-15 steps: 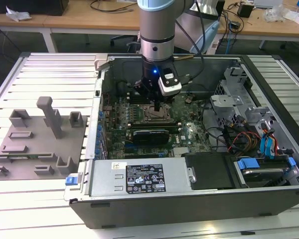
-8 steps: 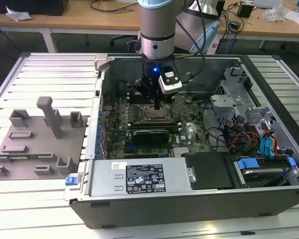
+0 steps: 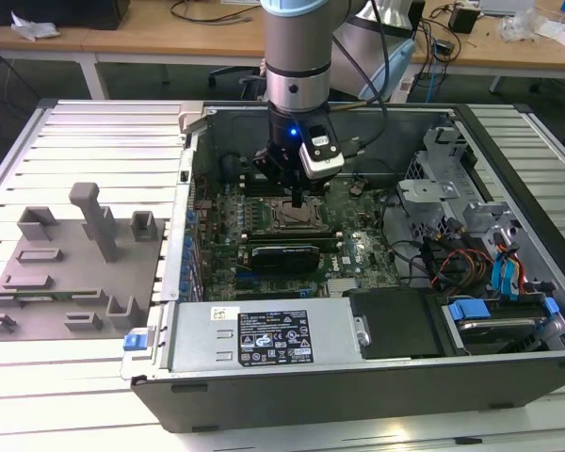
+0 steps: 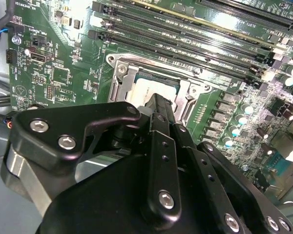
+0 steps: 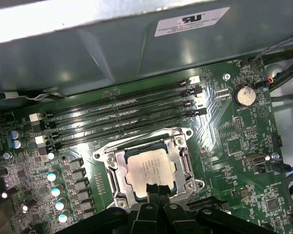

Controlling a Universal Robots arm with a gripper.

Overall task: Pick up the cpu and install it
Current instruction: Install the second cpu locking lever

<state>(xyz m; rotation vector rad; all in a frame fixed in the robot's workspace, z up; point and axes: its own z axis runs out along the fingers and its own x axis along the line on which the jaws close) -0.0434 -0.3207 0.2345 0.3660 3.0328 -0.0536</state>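
CPU, first wrist view: cpu (image 5: 150,171) lies flat in the metal-edged socket frame (image 5: 112,181) on the green motherboard (image 5: 234,141), its pale top facing up; four memory slots (image 5: 122,114) run just beside the frame.
Fingers, first wrist view: gripper (image 5: 156,190) tips sit together at the chip's edge; whether they touch it, I cannot tell.
Second wrist view: cpu (image 4: 154,90) shows in the socket frame (image 4: 119,80) past the black fingers (image 4: 161,114), which stand closed with nothing between them.
Exterior view: gripper (image 3: 295,201) hangs over the socket inside the open computer case (image 3: 339,377); grey plastic blocks (image 3: 85,254) stand on the slatted surface (image 3: 75,377) at that view's left.
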